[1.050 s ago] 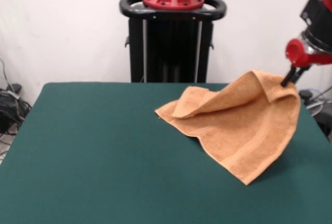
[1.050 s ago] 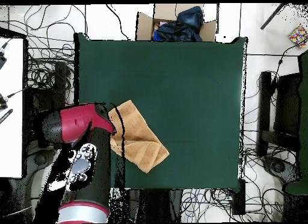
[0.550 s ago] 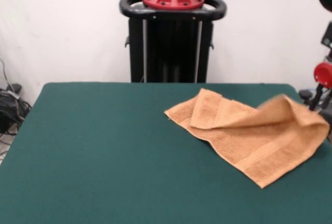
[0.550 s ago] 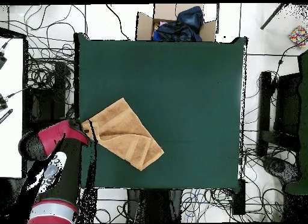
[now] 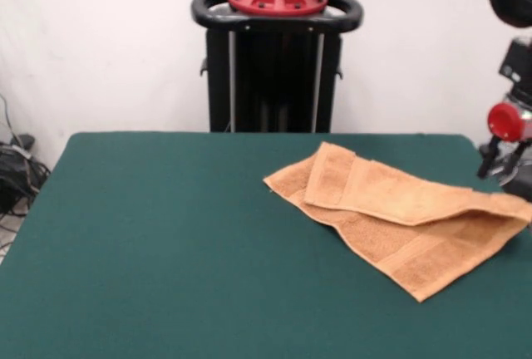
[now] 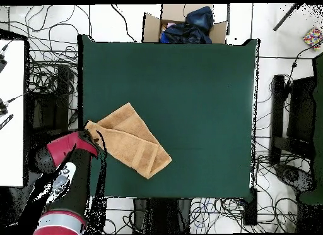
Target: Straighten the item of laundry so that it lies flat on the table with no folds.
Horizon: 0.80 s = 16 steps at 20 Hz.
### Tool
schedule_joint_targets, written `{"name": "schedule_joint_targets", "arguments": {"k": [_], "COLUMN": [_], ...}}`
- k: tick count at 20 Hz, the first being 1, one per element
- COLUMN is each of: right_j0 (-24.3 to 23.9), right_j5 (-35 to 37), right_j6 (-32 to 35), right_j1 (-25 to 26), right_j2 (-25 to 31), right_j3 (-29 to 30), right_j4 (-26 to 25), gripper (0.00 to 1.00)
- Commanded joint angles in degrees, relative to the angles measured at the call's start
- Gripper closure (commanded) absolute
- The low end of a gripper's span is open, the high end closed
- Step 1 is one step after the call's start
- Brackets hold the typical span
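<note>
The orange-tan towel lies on the right part of the dark green table. One long flap is folded over the lower layer, so it is doubled along most of its length. In the overhead view the towel sits near the table's lower left corner, one corner at the table's left edge. My gripper hangs just above the towel's right-hand corner at the table edge, open and holding nothing. From above, the gripper shows beside that corner under the red wrist.
A cardboard box with dark cloth in it stands beyond the table's top edge in the overhead view. Cables lie on the floor all round. A white desk is at the left, a black stand at the right.
The gripper carried the lifted corner out toward the table edge and let it go. The raised part of the towel dropped onto the table, still folded over.
</note>
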Motion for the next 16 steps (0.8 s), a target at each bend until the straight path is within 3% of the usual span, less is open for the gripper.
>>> {"name": "schedule_joint_targets", "arguments": {"k": [1,9,16], "right_j0": [-2.4,-11.7,-21.1], "right_j5": [1.3,1.0,-0.9], "right_j6": [10.5,2.8,-2.8], "right_j1": [-1.4,-11.5,-13.7], "right_j2": [0.1,1.9,4.9], "right_j3": [6.4,14.3,15.8], "right_j4": [0.5,-1.2,-4.7], "gripper": [0.00,0.00,0.00]}}
